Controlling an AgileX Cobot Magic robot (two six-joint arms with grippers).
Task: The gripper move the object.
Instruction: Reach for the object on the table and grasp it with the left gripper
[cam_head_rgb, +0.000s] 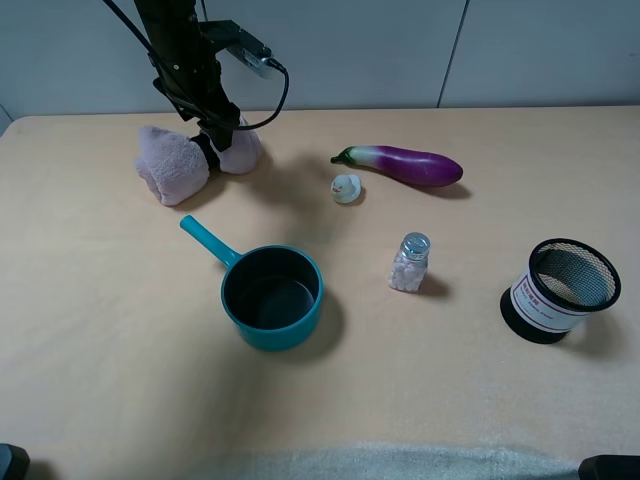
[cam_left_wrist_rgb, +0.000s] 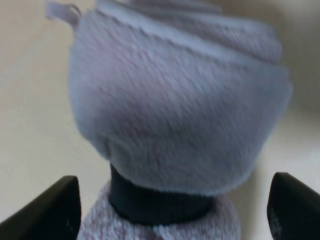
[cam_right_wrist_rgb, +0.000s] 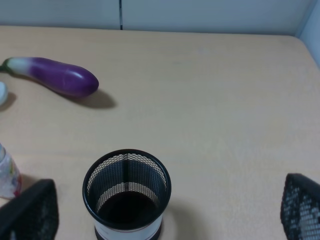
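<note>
The object is a fluffy dusty-pink towel bundle (cam_head_rgb: 172, 165) cinched by a black band, lying at the table's back left. My left gripper (cam_head_rgb: 219, 137), a black claw on a dark arm with trailing cables, is down at the band in the middle of the bundle. In the left wrist view the towel (cam_left_wrist_rgb: 175, 115) fills the frame. The black band (cam_left_wrist_rgb: 160, 202) lies between the two fingertips (cam_left_wrist_rgb: 50, 212), which stand wide apart on either side. My left gripper (cam_left_wrist_rgb: 172, 212) is open. My right gripper (cam_right_wrist_rgb: 165, 212) is open and empty, raised at the front right.
A teal saucepan (cam_head_rgb: 272, 297) with its handle pointing toward the towel sits mid-table. A purple eggplant (cam_head_rgb: 410, 165), a small white-green piece (cam_head_rgb: 346, 188) and a glass shaker (cam_head_rgb: 410, 262) lie to the right. A black mesh cup (cam_head_rgb: 560, 290) stands far right, also in the right wrist view (cam_right_wrist_rgb: 127, 192).
</note>
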